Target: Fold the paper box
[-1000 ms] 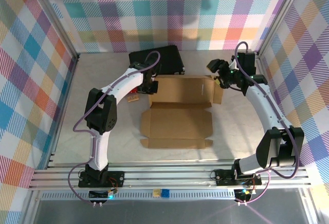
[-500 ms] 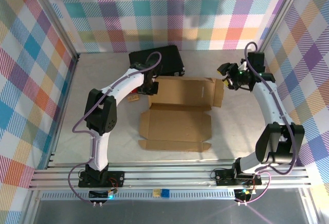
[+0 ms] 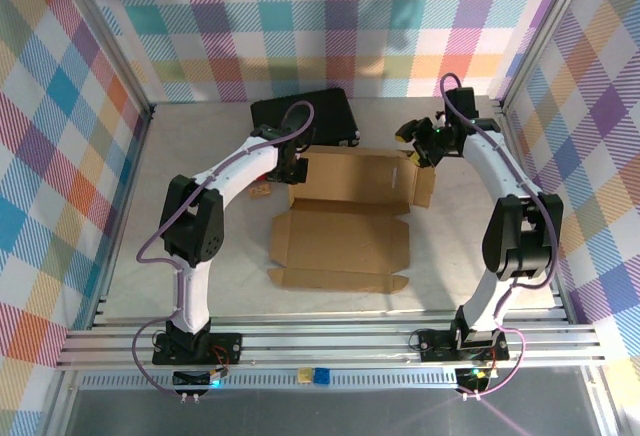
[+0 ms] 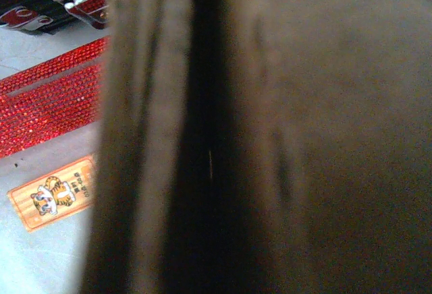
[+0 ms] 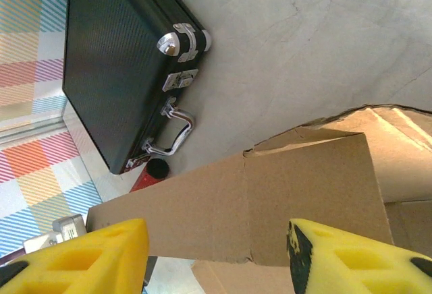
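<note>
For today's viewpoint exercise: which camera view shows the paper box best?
The top external view: the whole paper box lies in sight, flaps and all. The left wrist view gives blurred cardboard close up; the right wrist view, one raised panel.

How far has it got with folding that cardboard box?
Early days. The paper box lies mostly flat, with only its far wall and far corner flaps lifted. The left gripper looks clamped on the far-left flap; the open right gripper is lined up on the far-right one. The lid is not yet folded.
</note>
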`<action>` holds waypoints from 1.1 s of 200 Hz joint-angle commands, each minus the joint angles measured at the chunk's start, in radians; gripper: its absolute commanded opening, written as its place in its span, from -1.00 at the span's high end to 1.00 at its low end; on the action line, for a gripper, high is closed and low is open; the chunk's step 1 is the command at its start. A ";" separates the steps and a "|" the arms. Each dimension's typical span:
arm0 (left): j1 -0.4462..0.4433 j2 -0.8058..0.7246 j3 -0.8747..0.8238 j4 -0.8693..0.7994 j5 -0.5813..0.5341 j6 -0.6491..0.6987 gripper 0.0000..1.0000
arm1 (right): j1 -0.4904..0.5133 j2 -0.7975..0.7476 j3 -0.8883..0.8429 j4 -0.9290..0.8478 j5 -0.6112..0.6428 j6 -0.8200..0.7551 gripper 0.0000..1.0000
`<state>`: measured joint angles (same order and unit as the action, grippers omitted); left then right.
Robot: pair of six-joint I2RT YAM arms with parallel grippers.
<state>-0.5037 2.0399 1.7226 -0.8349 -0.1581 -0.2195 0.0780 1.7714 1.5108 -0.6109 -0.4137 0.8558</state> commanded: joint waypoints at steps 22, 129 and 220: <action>-0.012 -0.034 0.000 0.012 -0.011 -0.004 1.00 | 0.017 0.043 0.023 -0.018 -0.061 0.019 -0.10; -0.024 -0.051 -0.012 0.033 -0.020 0.023 1.00 | 0.023 0.085 0.038 0.003 -0.121 0.025 -0.12; -0.032 -0.063 -0.024 0.045 -0.024 0.025 1.00 | 0.029 0.055 -0.033 0.112 -0.152 0.152 0.61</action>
<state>-0.5129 2.0224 1.7058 -0.8074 -0.1780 -0.2123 0.0952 1.8507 1.4994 -0.5655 -0.5266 0.9386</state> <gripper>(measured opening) 0.076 0.278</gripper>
